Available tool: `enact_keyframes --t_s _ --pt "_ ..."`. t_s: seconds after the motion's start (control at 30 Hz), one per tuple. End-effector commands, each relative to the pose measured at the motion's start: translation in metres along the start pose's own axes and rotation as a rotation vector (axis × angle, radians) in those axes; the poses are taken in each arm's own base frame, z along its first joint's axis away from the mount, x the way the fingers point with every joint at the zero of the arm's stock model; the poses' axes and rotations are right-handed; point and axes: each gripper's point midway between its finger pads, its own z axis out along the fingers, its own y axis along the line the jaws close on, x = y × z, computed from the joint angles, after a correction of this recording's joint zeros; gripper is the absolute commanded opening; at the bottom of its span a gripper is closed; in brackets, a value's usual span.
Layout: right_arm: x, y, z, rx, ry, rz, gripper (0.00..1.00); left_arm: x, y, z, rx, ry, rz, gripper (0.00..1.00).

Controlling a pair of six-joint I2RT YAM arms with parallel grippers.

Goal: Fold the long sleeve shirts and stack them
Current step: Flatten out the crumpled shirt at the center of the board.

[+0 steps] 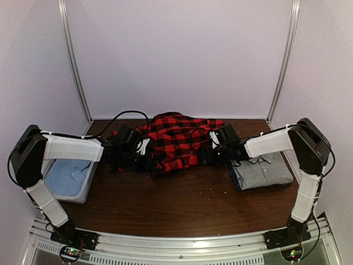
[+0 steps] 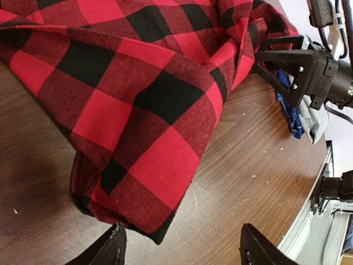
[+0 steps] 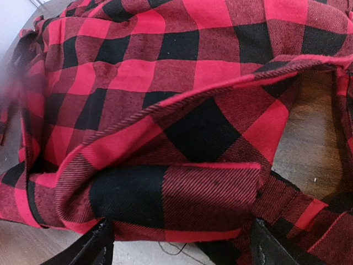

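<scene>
The red-and-black checked flannel shirt (image 1: 176,141) lies rumpled in the middle of the brown table (image 1: 182,204). A grey collared shirt (image 1: 263,171) lies folded at the right. My left gripper (image 1: 148,152) is at the flannel's left edge. It is open (image 2: 185,251), with a hem corner of the flannel (image 2: 138,99) just ahead of its left finger (image 2: 113,248) and bare wood between the jaws. My right gripper (image 1: 212,144) is at the flannel's right edge. It is also open (image 3: 182,248), its fingers wide on either side of a rolled fold (image 3: 176,201) of the flannel (image 3: 165,110).
A pale basket (image 1: 88,187) holding light blue cloth stands at the left of the table. White walls close in the back and both sides. In the left wrist view the right gripper (image 2: 298,66) faces me, with the grey shirt's folded edge (image 2: 311,124) behind it.
</scene>
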Motion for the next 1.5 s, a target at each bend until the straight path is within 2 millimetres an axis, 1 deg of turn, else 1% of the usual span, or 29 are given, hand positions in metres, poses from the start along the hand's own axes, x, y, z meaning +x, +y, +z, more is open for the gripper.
enact_keyframes --t_s 0.0,0.07,0.17,0.2,0.27,0.3,0.33,0.4,0.43,0.5,0.53,0.6,0.7,0.8,0.9,0.97,1.0,1.07,1.13,1.2,1.27,1.33,1.4,1.43,1.47 --pt "-0.022 0.010 0.009 -0.051 -0.044 -0.003 0.82 -0.009 -0.005 0.018 0.026 -0.016 0.003 0.70" --pt "-0.024 0.014 0.009 -0.065 -0.041 -0.001 0.77 -0.010 -0.005 0.022 0.025 -0.013 0.003 0.65" --pt "-0.029 0.020 0.002 -0.083 -0.046 0.000 0.65 -0.013 -0.012 0.026 0.041 -0.007 0.009 0.52" --pt "-0.030 0.021 0.000 -0.087 -0.047 0.001 0.59 -0.013 -0.015 0.027 0.048 -0.004 0.012 0.48" --pt "-0.032 0.024 -0.005 -0.090 -0.040 0.001 0.43 -0.013 -0.020 0.030 0.062 0.004 0.019 0.36" --pt "-0.036 0.026 -0.007 -0.094 -0.046 0.000 0.36 -0.012 -0.022 0.031 0.068 0.008 0.019 0.29" --pt "-0.034 0.026 -0.009 -0.091 -0.032 0.001 0.28 -0.012 -0.023 0.032 0.070 0.013 0.018 0.20" --pt "-0.037 0.031 -0.015 -0.099 -0.027 0.000 0.15 -0.013 -0.026 0.031 0.076 0.014 0.019 0.06" --pt "-0.038 0.033 -0.019 -0.105 -0.025 -0.001 0.10 -0.013 -0.026 0.030 0.074 0.017 0.018 0.01" --pt "-0.041 0.037 -0.025 -0.113 -0.023 -0.004 0.02 -0.017 -0.029 0.026 0.069 0.010 0.024 0.00" --pt "-0.041 0.039 -0.028 -0.114 -0.018 -0.006 0.00 -0.018 -0.031 0.023 0.068 0.007 0.025 0.00" --pt "-0.044 0.042 -0.037 -0.121 -0.017 -0.004 0.00 -0.021 -0.037 0.015 0.084 0.002 0.026 0.00" --pt "-0.050 0.044 -0.050 -0.107 -0.013 -0.008 0.00 -0.026 -0.055 -0.004 0.131 -0.012 0.033 0.00" --pt "-0.054 0.044 -0.064 -0.087 -0.006 -0.015 0.00 -0.033 -0.072 -0.030 0.159 -0.033 0.046 0.00" --pt "-0.062 0.046 -0.083 -0.078 -0.012 -0.020 0.00 -0.041 -0.089 -0.063 0.184 -0.074 0.066 0.00" --pt "-0.067 0.049 -0.096 -0.082 -0.021 -0.024 0.00 -0.040 -0.094 -0.077 0.193 -0.084 0.071 0.00" --pt "-0.068 0.050 -0.101 -0.084 -0.023 -0.025 0.00 -0.037 -0.093 -0.081 0.191 -0.084 0.066 0.00" --pt "-0.063 0.050 -0.103 -0.086 0.003 -0.030 0.00 -0.028 -0.083 -0.080 0.178 -0.065 0.050 0.00" --pt "-0.056 0.048 -0.096 -0.074 0.026 -0.033 0.01 -0.013 -0.064 -0.068 0.147 -0.024 0.017 0.00" --pt "-0.045 0.041 -0.085 -0.049 0.056 -0.030 0.09 0.003 -0.046 -0.053 0.138 0.018 -0.014 0.00" --pt "-0.034 0.036 -0.070 -0.034 0.087 -0.026 0.12 0.017 -0.023 -0.039 0.095 0.044 -0.049 0.00" --pt "-0.028 0.032 -0.061 -0.013 0.100 -0.020 0.17 0.026 -0.002 -0.028 0.064 0.067 -0.079 0.00" --pt "-0.025 0.032 -0.058 0.013 0.102 -0.028 0.23 0.032 0.017 -0.020 0.009 0.082 -0.095 0.00" --pt "-0.025 0.033 -0.059 0.027 0.096 -0.036 0.27 0.034 0.022 -0.017 -0.009 0.090 -0.094 0.01" --pt "-0.024 0.036 -0.061 0.036 0.092 -0.048 0.31 0.036 0.025 -0.016 -0.020 0.094 -0.093 0.04"
